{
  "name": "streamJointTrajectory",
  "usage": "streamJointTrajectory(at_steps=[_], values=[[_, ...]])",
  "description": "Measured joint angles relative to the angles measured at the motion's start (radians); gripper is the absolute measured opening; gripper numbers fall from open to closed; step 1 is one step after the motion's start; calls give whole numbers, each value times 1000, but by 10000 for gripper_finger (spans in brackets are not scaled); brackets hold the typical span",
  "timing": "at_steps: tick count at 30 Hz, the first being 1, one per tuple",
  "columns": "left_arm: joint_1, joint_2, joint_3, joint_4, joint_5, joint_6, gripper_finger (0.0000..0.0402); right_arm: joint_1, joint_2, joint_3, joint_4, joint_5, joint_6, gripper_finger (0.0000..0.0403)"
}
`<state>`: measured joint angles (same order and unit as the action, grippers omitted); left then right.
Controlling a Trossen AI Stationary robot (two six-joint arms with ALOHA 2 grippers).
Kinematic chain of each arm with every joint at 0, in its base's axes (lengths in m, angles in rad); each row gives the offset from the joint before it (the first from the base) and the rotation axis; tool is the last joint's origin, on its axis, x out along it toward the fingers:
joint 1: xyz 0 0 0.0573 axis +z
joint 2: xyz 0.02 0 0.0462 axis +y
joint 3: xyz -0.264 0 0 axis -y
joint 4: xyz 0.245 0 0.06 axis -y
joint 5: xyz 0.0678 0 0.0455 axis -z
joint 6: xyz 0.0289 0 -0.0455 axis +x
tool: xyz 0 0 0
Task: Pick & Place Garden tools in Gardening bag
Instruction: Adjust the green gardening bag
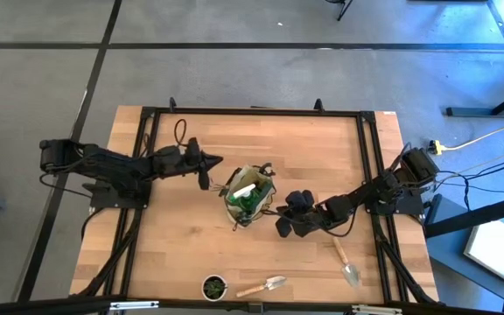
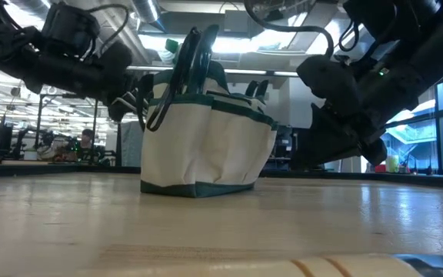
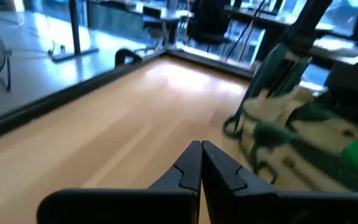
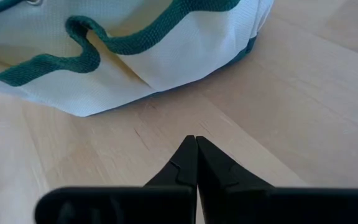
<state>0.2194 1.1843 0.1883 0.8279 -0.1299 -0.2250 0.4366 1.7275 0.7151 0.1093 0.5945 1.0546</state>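
Note:
The tan gardening bag (image 1: pixel 250 194) with green trim stands upright on its base in the middle of the table (image 1: pixel 182 254). A green bottle with a white top (image 1: pixel 247 192) sits in its mouth, and dark handles (image 2: pixel 194 54) stick up out of it. My left gripper (image 1: pixel 220 161) is shut and hovers just left of the bag (image 3: pixel 303 124), its fingers (image 3: pixel 191 165) together. My right gripper (image 1: pixel 282 229) is shut, close to the table near the bag's right side (image 4: pixel 123 56). Two wooden-handled trowels (image 1: pixel 349 262) (image 1: pixel 265 285) lie flat on the table.
A small round white pot with a green plant (image 1: pixel 214 286) stands at the near edge, beside one trowel. A black frame (image 1: pixel 252 112) runs round the table's far and side edges. Bare wood lies left of and beyond the bag.

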Motion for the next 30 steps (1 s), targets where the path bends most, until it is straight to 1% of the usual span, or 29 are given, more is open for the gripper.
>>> streamJointTrajectory(at_steps=[2,4,6,8,11,14,19,23,27,30], values=[[-4,0,0,3,-2,-9,1,0,0,0,0,-1,0,1],[-5,-14,0,-53,-13,-44,2,0,0,0,0,-4,0,1],[-9,-29,0,-124,-55,-62,1,0,0,0,-1,-4,0,0],[-19,-47,-1,-184,-119,-59,1,0,0,0,-2,-4,-5,0],[-32,-90,-1,-230,-195,-51,1,-2,0,0,-2,-3,-18,0],[-36,-143,-1,-311,-264,-59,1,-7,0,0,-2,-4,-23,0],[-55,-220,-1,-523,-330,-147,1,-13,0,0,-2,0,-23,0],[-129,-228,-1,-592,-385,-221,1,-29,0,0,-1,-2,-23,0],[-228,-221,-1,-630,-405,-291,2,-47,0,0,1,-17,-40,0],[-313,-207,-18,-599,-440,-342,1,-55,0,0,8,-19,-61,0]])
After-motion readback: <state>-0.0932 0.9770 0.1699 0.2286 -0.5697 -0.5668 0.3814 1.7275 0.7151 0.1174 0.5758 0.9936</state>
